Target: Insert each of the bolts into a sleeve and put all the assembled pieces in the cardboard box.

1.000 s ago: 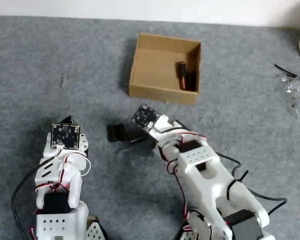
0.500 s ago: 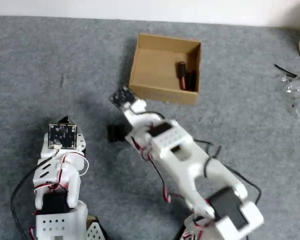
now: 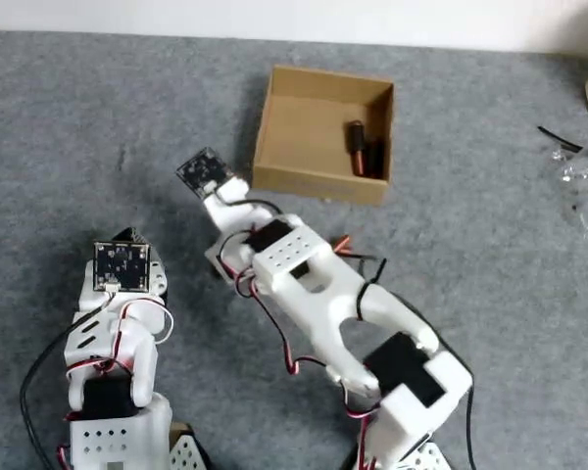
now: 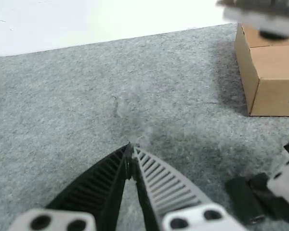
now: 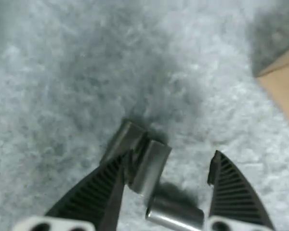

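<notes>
Cardboard box (image 3: 318, 183) seen from above holds one assembled piece (image 3: 357, 147) against a wall, left wrist cam shows the left claw (image 4: 131, 156) pinched together over the carpet (image 4: 62, 96) with a black sleeve (image 4: 243, 199) nearby, and right wrist cam has the right claw (image 5: 168, 163) spread apart over dark pieces (image 5: 151, 166).

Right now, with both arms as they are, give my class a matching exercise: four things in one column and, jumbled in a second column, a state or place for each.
Things
1. left tool
2. right tool
3. cardboard box
4. bolt with sleeve

States or places
A. open, over metal parts on the carpet
B. lies inside the box
C. shut, holding nothing
D. brown, open at the top

Pairs: 1-C, 2-A, 3-D, 4-B
</notes>
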